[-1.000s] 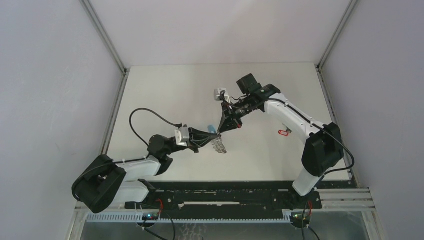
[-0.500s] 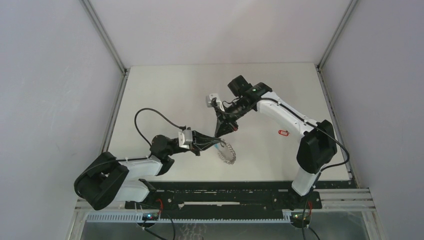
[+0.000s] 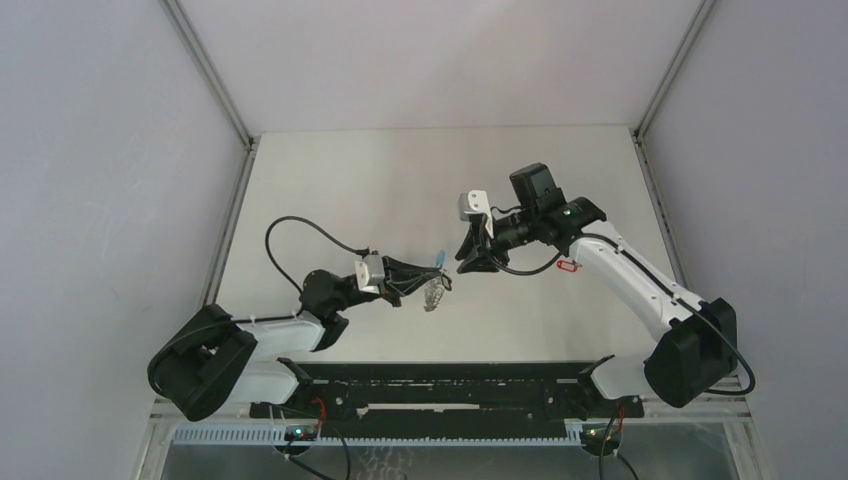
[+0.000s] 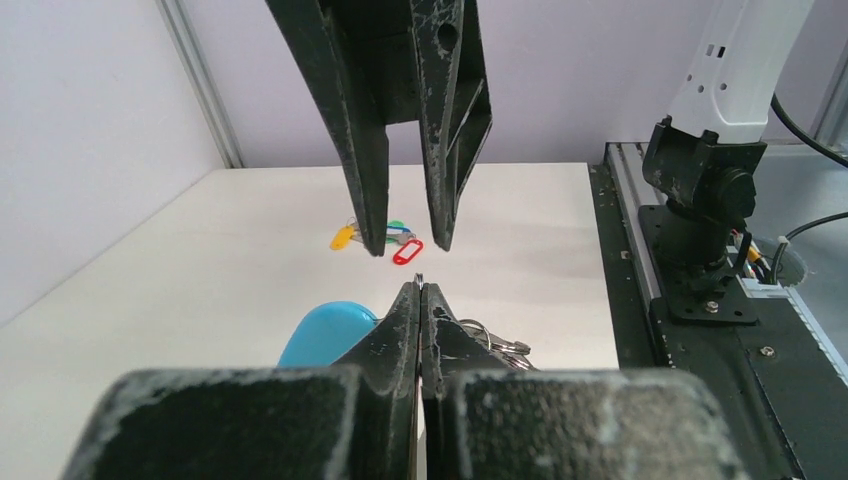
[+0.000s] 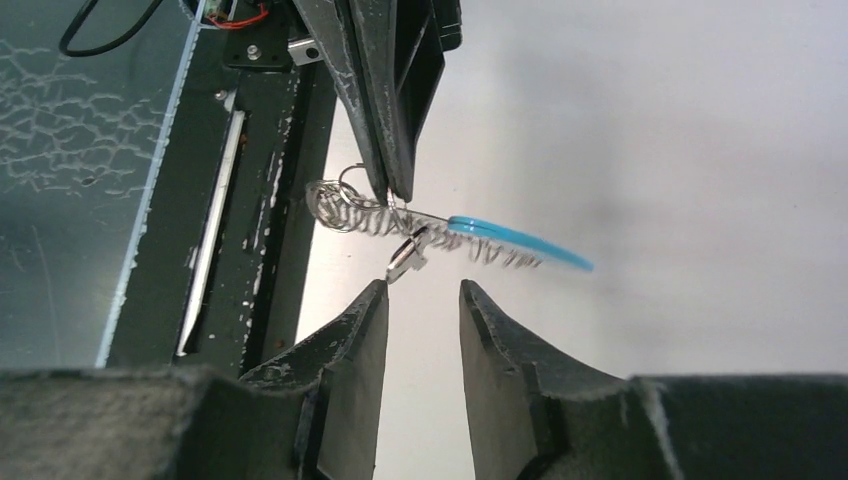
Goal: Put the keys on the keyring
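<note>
Clearly the left gripper (image 4: 421, 292) is clenched on the keyring (image 5: 440, 228); the right gripper (image 5: 422, 300), jaws parted and empty, sits just beside it. Beyond the keyring, the keys (image 4: 407, 251) lie partly hidden.

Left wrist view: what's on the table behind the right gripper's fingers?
A small cluster of keys lies on the table beyond the right gripper: yellow, red, green and blue pieces show. One finger covers the cluster's middle, so the count can't be told.
</note>
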### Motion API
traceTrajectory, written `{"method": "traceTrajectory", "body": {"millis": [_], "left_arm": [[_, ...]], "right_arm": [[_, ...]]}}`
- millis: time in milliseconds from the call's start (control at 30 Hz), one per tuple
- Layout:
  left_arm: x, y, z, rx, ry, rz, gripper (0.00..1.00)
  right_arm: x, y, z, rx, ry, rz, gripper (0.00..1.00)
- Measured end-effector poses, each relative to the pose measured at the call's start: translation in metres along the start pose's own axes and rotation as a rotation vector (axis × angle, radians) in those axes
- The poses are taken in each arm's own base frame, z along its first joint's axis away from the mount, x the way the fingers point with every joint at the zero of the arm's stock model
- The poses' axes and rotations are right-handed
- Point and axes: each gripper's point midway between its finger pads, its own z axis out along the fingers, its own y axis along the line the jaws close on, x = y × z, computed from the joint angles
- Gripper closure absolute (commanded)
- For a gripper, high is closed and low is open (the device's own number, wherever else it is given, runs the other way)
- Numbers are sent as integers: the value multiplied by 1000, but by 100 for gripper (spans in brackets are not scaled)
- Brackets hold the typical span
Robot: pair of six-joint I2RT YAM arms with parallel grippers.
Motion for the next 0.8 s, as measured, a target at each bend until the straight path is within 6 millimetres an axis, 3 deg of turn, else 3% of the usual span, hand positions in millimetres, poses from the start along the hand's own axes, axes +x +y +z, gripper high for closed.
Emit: {"method": "traceTrajectory", "body": {"millis": [300, 800], "left_arm": [[-2, 0, 0, 0, -4, 1, 100], [-8, 3, 0, -20, -21, 4, 100]], "right_arm": [[-8, -5, 12, -5, -36, -88, 72], [-9, 6, 23, -56, -51, -132, 82]]}}
